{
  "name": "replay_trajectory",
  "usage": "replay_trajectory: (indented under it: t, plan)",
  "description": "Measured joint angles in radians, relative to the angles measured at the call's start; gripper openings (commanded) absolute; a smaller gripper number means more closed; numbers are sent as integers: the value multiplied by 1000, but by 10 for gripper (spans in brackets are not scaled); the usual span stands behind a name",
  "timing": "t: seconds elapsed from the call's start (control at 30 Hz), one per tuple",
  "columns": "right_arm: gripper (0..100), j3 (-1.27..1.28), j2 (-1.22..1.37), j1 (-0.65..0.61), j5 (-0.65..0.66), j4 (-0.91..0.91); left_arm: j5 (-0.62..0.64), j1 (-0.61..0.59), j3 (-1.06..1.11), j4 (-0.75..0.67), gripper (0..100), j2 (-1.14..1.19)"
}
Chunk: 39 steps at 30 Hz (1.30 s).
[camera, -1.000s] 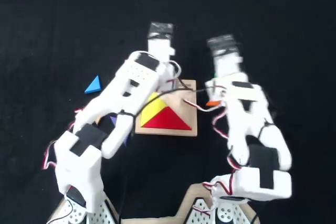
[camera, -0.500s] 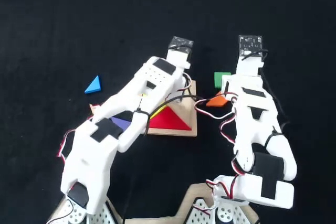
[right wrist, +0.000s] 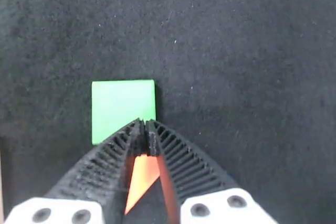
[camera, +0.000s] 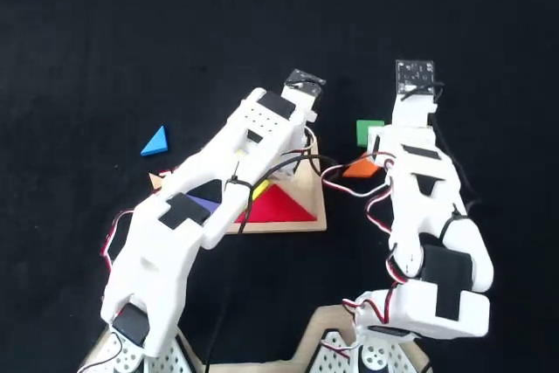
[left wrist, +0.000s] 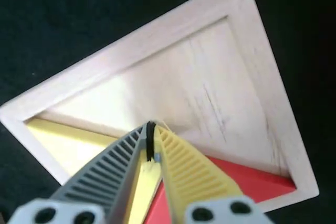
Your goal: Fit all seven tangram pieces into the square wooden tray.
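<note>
Arms: two, white plastic with loose red and black wires; left arm stretched slantwise over the tray, right arm just beside the tray's right edge.
Tray: one, square, pale wood with visible grain and a raised rim, lying flat mid-table.
Pieces counted: seven plainly seen, all flat and solid-coloured.
In the tray: two, a large red triangle and a large yellow triangle, edge to edge; bare wood floor beyond them.
On the table: five, a small blue triangle well left of the tray, a small tan piece and a purple piece half hidden under the left arm, a green square and an orange triangle near each other, right of the tray.
Left tool: ribbed fingers, one grey and one yellow, pressed together, tips over the tray where yellow meets bare wood; gripping nothing visible.
Right tool: black ribbed fingers pressed together, tips over the green square's near edge, orange triangle showing beneath them; contact impossible to tell.
Table: black, matte, cloth-like.
</note>
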Motion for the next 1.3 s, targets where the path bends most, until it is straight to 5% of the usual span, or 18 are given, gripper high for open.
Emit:
replay_trajectory:
  t: [0.47, 1.07, 1.3]
  plan:
    - [11, -23, 8, 0, 14, 34, 5, 17, -118, 15, 33, 8]
    - [11, -23, 8, -6, 23, 34, 2, 31, 3, 8, 33, 2]
    - [11, -23, 8, -6, 23, 34, 2, 5, -227, 192, 83, 8]
